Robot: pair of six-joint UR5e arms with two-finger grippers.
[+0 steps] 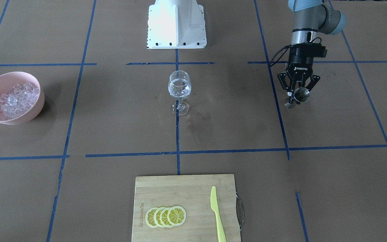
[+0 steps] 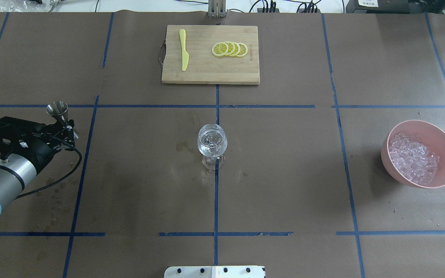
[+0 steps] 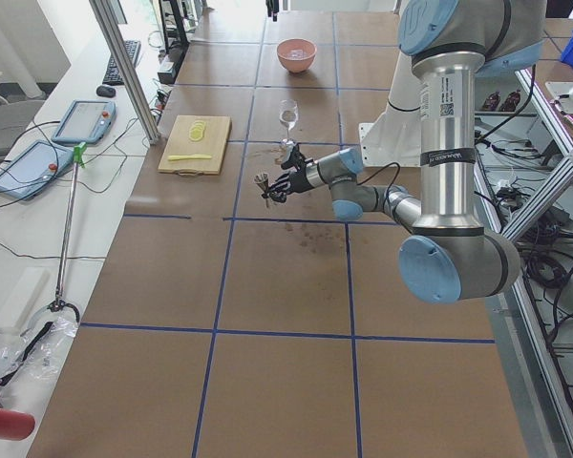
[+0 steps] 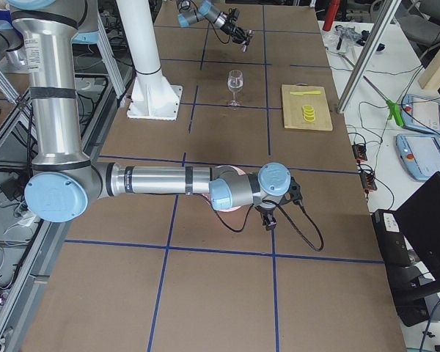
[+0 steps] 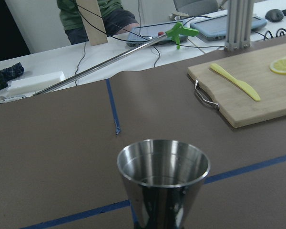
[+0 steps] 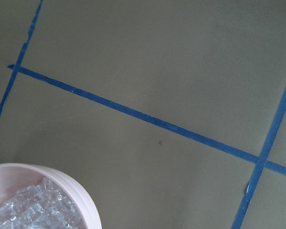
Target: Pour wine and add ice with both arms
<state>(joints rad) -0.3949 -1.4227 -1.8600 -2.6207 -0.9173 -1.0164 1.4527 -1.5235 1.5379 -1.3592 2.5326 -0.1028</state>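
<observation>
My left gripper (image 1: 297, 95) is shut on the waist of a steel jigger (image 1: 301, 95), held above the table far to the wine glass's side; the pair also shows in the overhead view (image 2: 63, 123). In the left wrist view the jigger's cup (image 5: 163, 164) is upright and shows only shiny steel, no dark wine. The clear wine glass (image 1: 179, 90) stands at the table's middle. The ice (image 2: 413, 158) lies heaped in a pink bowl (image 2: 423, 122). My right gripper (image 4: 268, 218) shows in the exterior right view, near the bowl; I cannot tell if it is open.
A wooden cutting board (image 2: 207, 71) with lemon slices (image 2: 230, 49) and a yellow knife (image 2: 184, 54) lies beyond the glass. The white pedestal (image 1: 176, 23) stands at the robot's side. The right wrist view shows the bowl's rim (image 6: 83, 198) and blue tape lines.
</observation>
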